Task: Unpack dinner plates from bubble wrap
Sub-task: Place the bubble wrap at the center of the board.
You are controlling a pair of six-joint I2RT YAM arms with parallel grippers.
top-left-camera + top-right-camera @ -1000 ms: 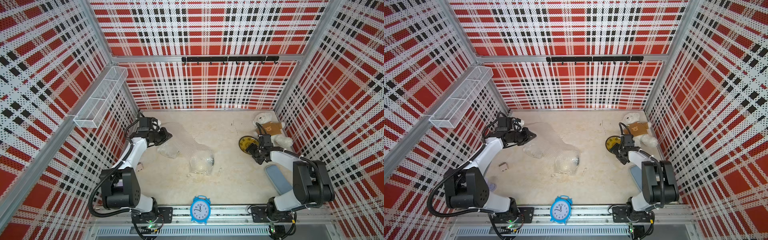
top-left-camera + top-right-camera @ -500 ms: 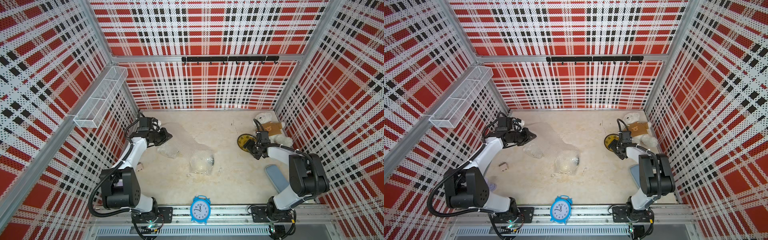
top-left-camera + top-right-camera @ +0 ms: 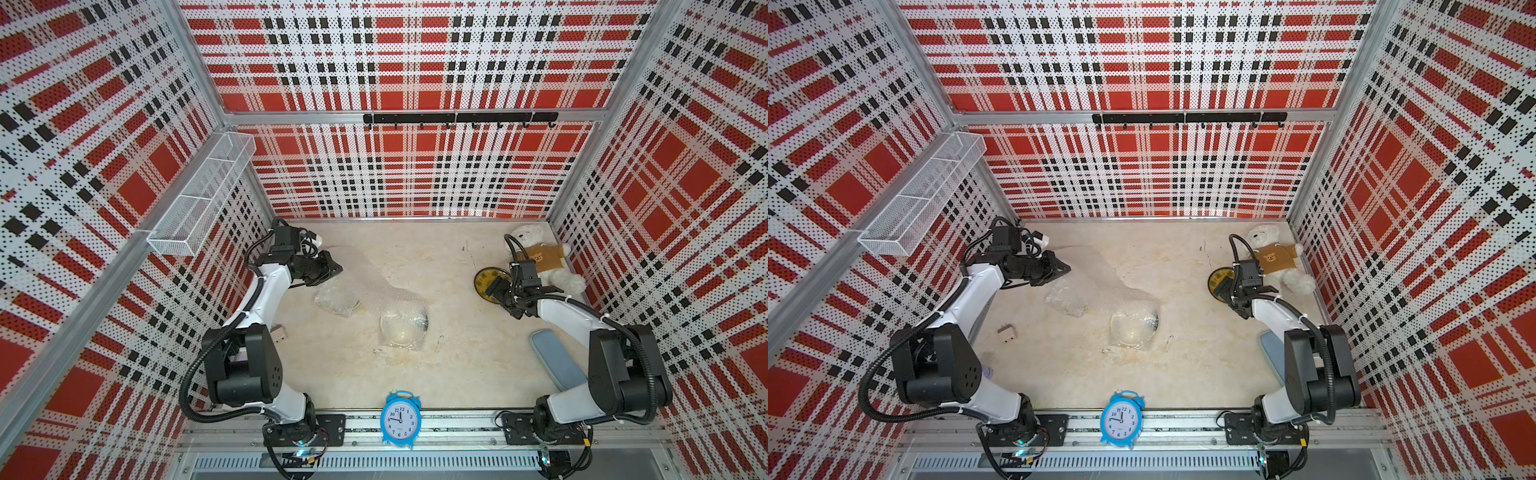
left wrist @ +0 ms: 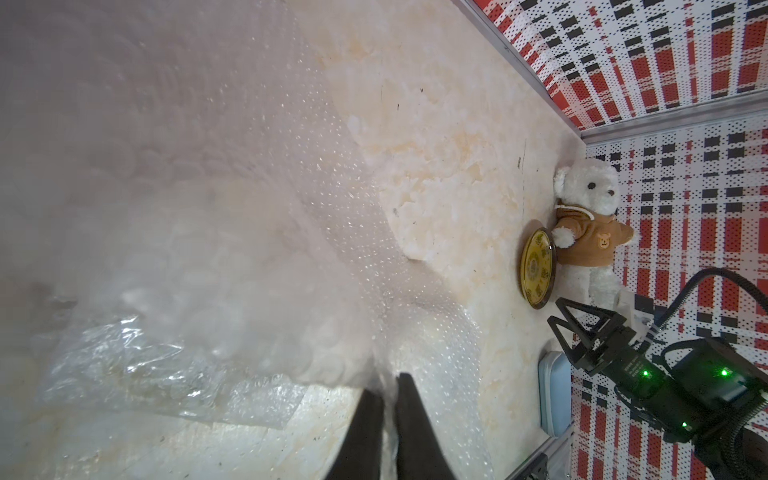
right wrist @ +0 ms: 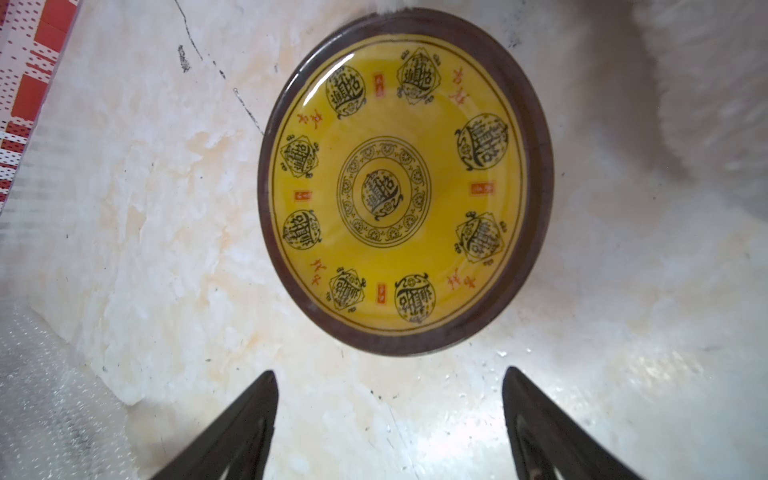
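At the left, the left gripper has its two black fingers pressed nearly together on a fold of the clear, crinkly bubble wrap sheet. The sheet spreads from there over the marbled cream tabletop towards the middle. Under the wrap lie two round bundles, each apparently a cream plate. One is near the left gripper and one is closer to the centre and front; both are too veiled by film to read their surfaces. The film looks light, limp and slippery, so a pinch at a free edge or corner should be enough to peel it. The plates inside are judged stiff, heavier and breakable, and could slide out if the sheet is lifted steeply. Further right, the yellow round plate with a dark rim and black pattern lies bare and flat on the tabletop, right up against the white teddy bear in a brown jumper. The right gripper sits just short of the plate's rim, fingers spread wide and holding nothing. Glazed and shallow, that plate probably offers a hold only at its rim.
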